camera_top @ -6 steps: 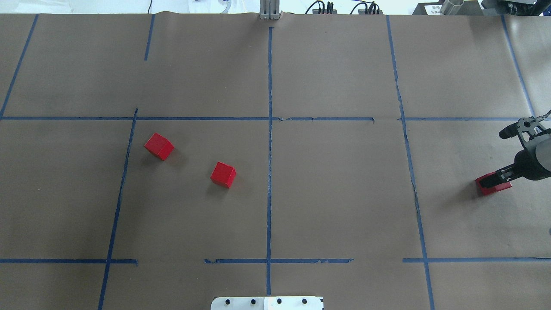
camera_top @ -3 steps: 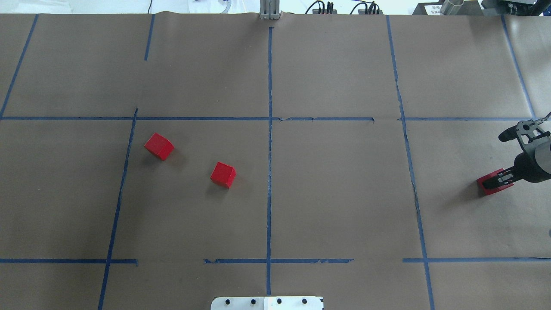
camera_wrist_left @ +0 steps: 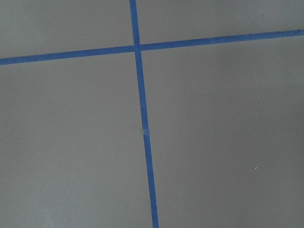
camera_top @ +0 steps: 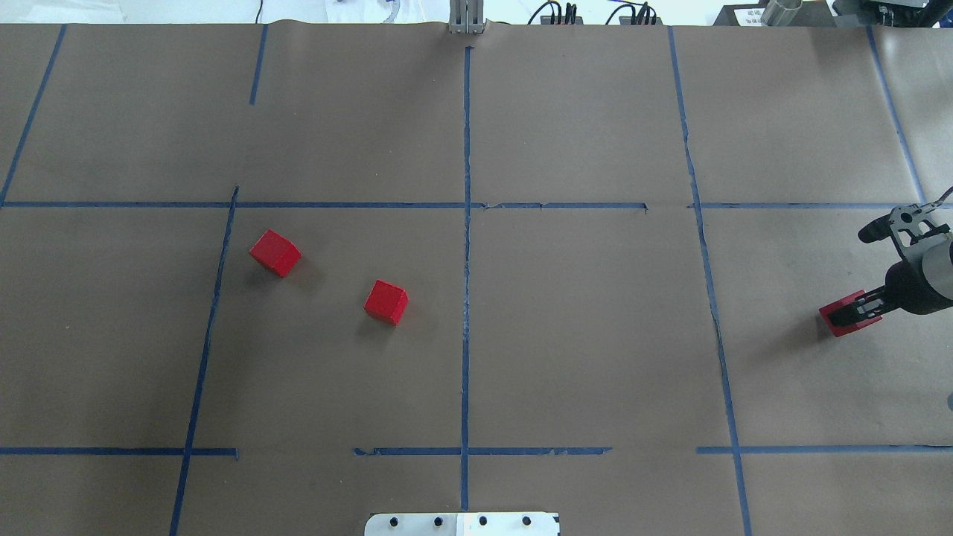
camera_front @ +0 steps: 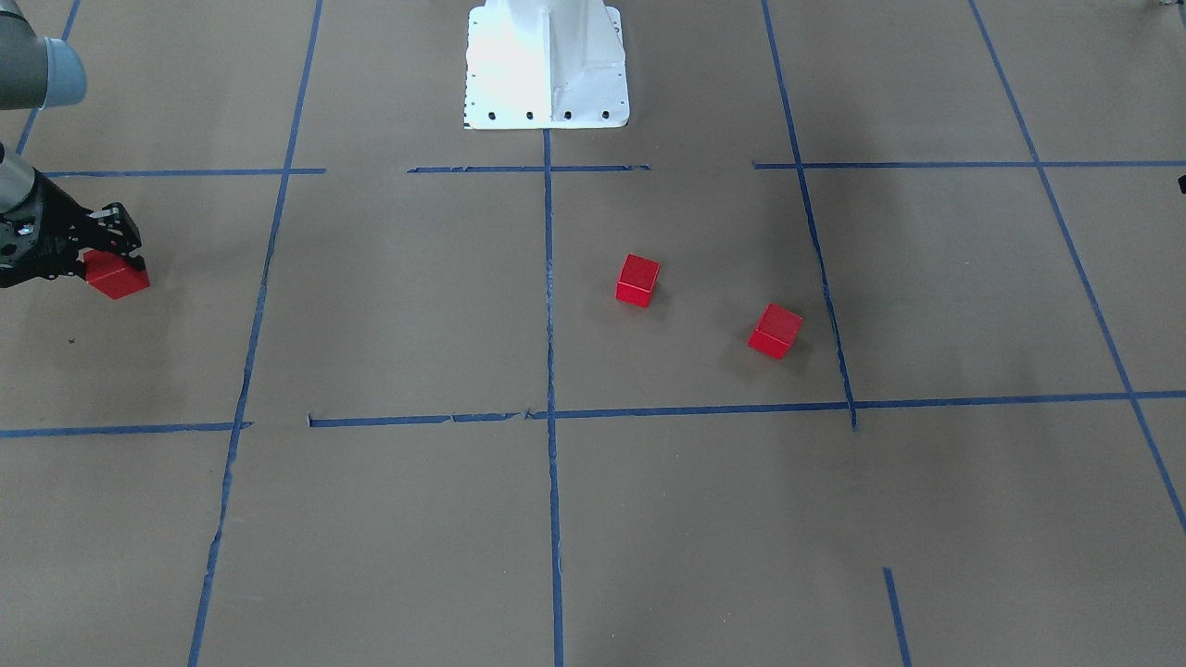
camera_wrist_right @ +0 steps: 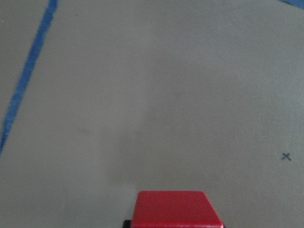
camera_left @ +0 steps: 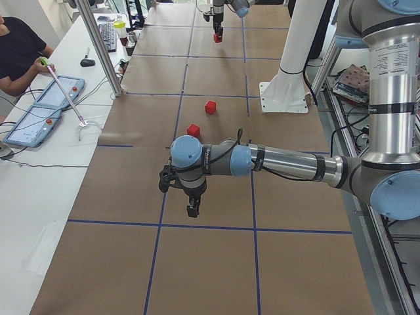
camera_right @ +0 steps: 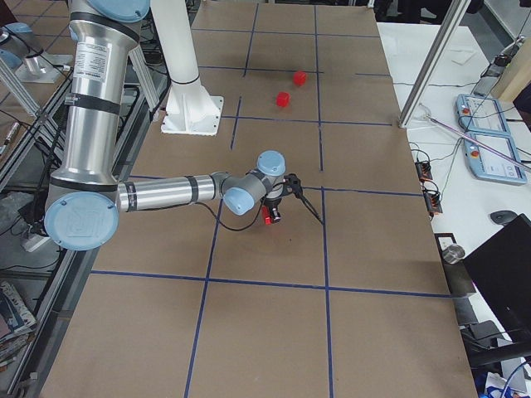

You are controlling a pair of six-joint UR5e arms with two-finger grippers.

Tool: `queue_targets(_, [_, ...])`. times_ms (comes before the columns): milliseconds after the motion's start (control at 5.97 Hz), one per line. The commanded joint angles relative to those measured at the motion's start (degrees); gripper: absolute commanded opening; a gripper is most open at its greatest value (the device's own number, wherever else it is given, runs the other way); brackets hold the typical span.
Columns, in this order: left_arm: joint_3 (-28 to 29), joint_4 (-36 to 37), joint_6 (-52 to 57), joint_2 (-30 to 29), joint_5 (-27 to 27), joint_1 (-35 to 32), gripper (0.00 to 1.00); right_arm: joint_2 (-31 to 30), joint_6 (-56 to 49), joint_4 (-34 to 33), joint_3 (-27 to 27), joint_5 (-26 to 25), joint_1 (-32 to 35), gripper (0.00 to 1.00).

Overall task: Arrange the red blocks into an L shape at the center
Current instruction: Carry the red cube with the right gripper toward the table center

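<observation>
Carried a touch toward the center [camera_top: 581,327] since half a second ago: held block [camera_top: 837,329], pinched in the right gripper [camera_top: 849,314].
Three red blocks in all, plain matte cubes: held block far out to the right, well apart from the center; outer block [camera_top: 275,253] and inner block [camera_top: 386,302] loose and apart in the center, left of its blue tape line [camera_top: 466,327]. Brown paper [camera_top: 595,112] all over, white base plate [camera_top: 461,524] at the near edge. Left gripper [camera_left: 191,209] over bare paper near a tape crossing, opening impossible to tell.
</observation>
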Motion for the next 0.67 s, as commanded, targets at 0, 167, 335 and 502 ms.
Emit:
queue_targets(0, [-0.9,-0.2,-0.1,-0.9,0.1,0.3,1.0,8.7,8.7,-14.2,9.3,1.2,-3.7,0.0])
queue_targets(167, [-0.9,-0.4,-0.1,-2.5,0.6,0.3,1.0,15.9,15.3,-18.4,9.6,0.5,-7.9,0.0])
queue_targets(335, [-0.8,-0.4,-0.1,-2.8,0.5,0.4,1.0,22.5,22.2,-21.5,9.3,-3.3,-13.9,0.0])
queue_targets(502, [-0.4,-0.5,0.1,-2.7,0.1,0.5,1.0,27.8,23.0,-25.6,8.7,-8.2,-17.9,0.0])
